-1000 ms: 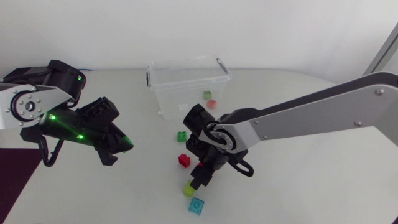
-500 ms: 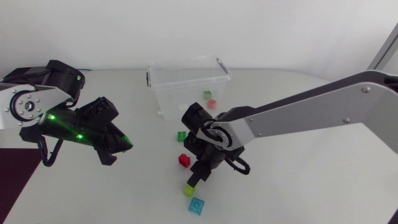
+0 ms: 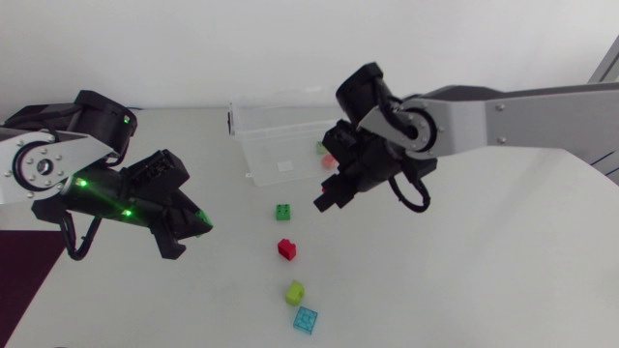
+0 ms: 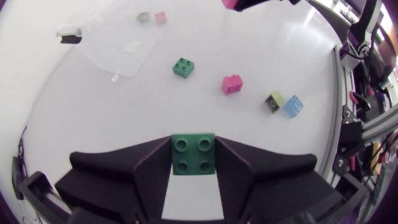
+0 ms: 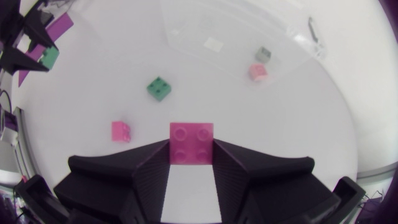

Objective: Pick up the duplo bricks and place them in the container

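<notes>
Bricks (image 3: 286, 248): 4 lie loose on the table (image 3: 464, 271), 2 inside the container (image 3: 253, 145). Left gripper (image 4: 193, 158) clamps a green brick (image 4: 193, 149), right gripper (image 5: 191, 152) a pink brick (image 5: 191, 140). Light, rigid, slick plastic; likely best pinched across flat side walls.

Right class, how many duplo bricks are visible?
8. Left gripper holds a green brick; right gripper, a red brick; container holds dull-green and salmon; on the table: green, red, lime, blue. More may hide.
</notes>
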You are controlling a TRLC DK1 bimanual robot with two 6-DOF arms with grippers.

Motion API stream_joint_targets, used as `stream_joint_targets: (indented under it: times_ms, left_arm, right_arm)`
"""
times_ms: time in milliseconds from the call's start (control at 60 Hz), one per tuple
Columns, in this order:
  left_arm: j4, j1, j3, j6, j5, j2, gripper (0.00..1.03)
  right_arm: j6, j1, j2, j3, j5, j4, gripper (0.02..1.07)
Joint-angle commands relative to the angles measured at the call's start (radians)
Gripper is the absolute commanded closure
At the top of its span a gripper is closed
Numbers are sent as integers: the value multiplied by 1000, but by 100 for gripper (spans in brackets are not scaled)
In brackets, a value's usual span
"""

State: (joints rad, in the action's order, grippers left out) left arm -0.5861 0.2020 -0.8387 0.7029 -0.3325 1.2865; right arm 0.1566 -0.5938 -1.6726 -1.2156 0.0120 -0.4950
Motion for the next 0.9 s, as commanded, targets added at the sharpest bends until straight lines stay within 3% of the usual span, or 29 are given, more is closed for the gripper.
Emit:
stream_joint_targets:
  times_ms: [0,883]
  left_arm:
    - [-11,8,-28,-19,-7,-19,75]
    - [40,5,-290,-138,-10,97,74]
  right_arm:
    - [-15,8,22,-53,13,-17,80]
    - [-23,132,-182,-383,39,72,79]
